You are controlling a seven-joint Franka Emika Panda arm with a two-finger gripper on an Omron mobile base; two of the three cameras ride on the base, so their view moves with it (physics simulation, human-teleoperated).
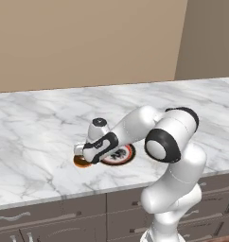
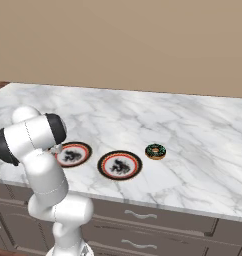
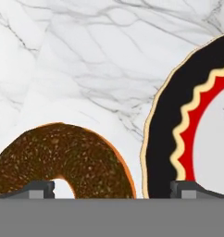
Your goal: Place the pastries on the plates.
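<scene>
In the left base view the arm bends low over the marble table (image 1: 40, 137), and its gripper (image 1: 81, 156) hangs at the brown ring donut (image 1: 81, 162), which lies on the marble touching or just beside a plate (image 1: 122, 155); the arm covers much of both.

In the right base view two matching plates sit side by side near the front edge, the left plate (image 2: 73, 153) partly behind the arm, the right plate (image 2: 120, 164) in full sight. A dark donut (image 2: 155, 151) lies on the marble just right of it.

In the hand view the fingertips (image 3: 37, 189) stand wide apart, one at the brown ring donut's (image 3: 53, 159) hole, the other over the plate's rim (image 3: 162, 139). They grasp nothing.
</scene>
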